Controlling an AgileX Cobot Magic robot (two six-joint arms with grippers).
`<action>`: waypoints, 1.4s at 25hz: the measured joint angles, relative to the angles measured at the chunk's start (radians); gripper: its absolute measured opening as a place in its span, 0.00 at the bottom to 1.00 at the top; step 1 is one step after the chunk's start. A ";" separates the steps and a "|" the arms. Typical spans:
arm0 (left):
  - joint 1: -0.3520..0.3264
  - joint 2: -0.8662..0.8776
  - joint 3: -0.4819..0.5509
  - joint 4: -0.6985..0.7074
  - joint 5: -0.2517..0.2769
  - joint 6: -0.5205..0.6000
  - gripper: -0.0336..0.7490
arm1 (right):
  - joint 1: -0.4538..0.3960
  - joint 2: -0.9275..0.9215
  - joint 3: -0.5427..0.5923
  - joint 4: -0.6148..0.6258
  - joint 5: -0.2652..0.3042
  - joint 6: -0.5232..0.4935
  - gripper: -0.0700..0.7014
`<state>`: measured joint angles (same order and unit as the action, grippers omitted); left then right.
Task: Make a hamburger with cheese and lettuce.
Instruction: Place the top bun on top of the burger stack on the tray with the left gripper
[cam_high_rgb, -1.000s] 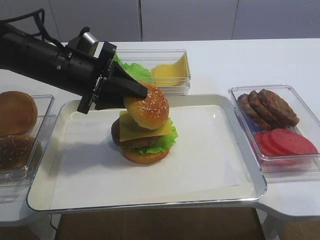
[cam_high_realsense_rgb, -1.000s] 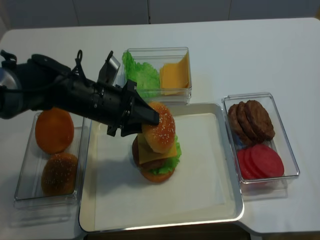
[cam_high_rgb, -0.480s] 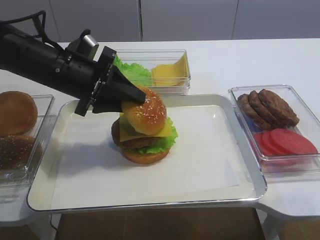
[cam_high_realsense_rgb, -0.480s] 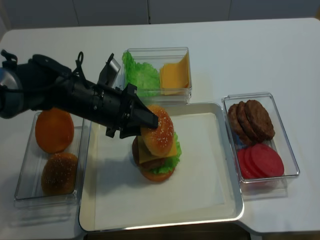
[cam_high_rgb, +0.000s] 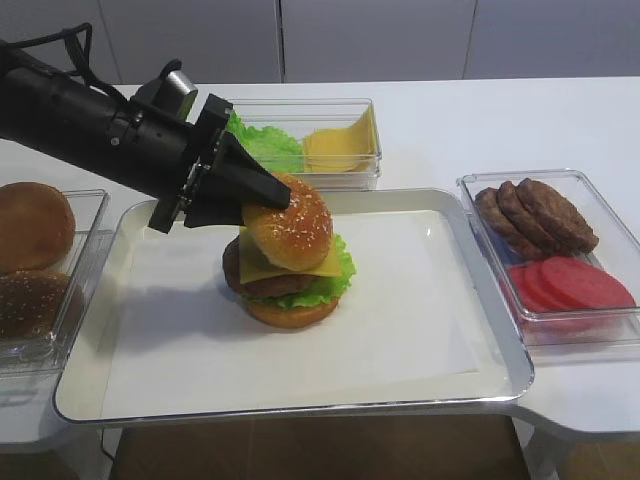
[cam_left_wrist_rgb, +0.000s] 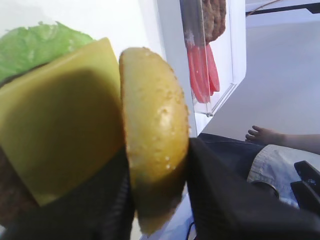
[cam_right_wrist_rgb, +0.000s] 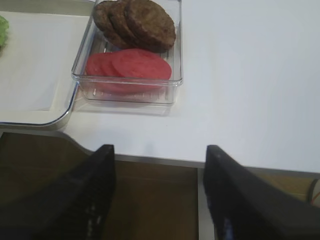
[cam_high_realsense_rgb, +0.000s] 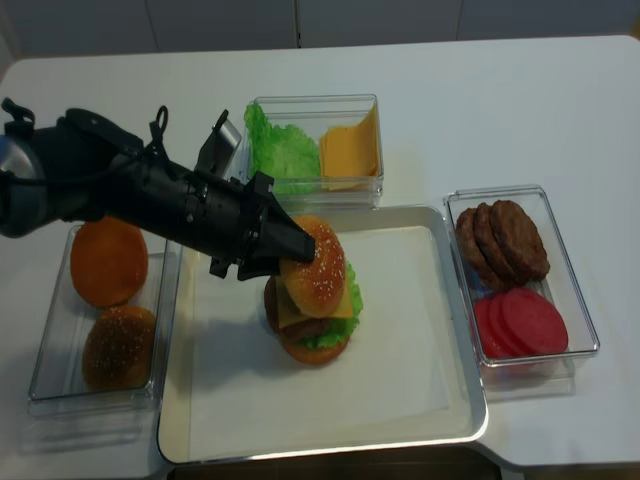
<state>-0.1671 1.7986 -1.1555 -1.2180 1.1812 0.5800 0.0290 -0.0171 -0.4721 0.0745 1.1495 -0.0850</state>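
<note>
The hamburger (cam_high_rgb: 290, 285) stands mid-tray on white paper: bottom bun, ruffled green lettuce (cam_high_rgb: 325, 285), dark patty, yellow cheese (cam_high_rgb: 325, 262). My left gripper (cam_high_rgb: 268, 195) is shut on the sesame-seeded top bun (cam_high_rgb: 293, 222) and holds it tilted on the cheese, leaning to the left side of the stack. The left wrist view shows the top bun (cam_left_wrist_rgb: 152, 130) on edge between the fingers, beside the cheese (cam_left_wrist_rgb: 55, 115) and the lettuce (cam_left_wrist_rgb: 40, 45). My right gripper (cam_right_wrist_rgb: 160, 195) is open and empty, off the table's front edge by the patty box.
The metal tray (cam_high_rgb: 480, 390) fills the centre. A clear box (cam_high_rgb: 300, 135) behind it holds loose lettuce and cheese slices. A box (cam_high_rgb: 550, 255) on the right holds patties and red slices. A box (cam_high_rgb: 35, 260) on the left holds spare buns.
My left gripper has lowered the top bun from above the stack until it rests tilted on the cheese. The right gripper's earlier position is not shown.
</note>
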 joint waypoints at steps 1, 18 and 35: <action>0.000 0.000 0.000 0.000 0.000 -0.001 0.32 | 0.000 0.000 0.000 0.000 0.000 0.000 0.67; 0.000 0.000 0.000 0.002 0.000 -0.015 0.32 | 0.000 0.000 0.000 0.000 0.000 0.000 0.67; 0.000 0.000 0.000 0.002 0.000 -0.020 0.32 | 0.000 0.000 0.000 0.000 0.000 0.000 0.67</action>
<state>-0.1671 1.7986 -1.1555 -1.2163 1.1812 0.5598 0.0290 -0.0171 -0.4721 0.0745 1.1495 -0.0850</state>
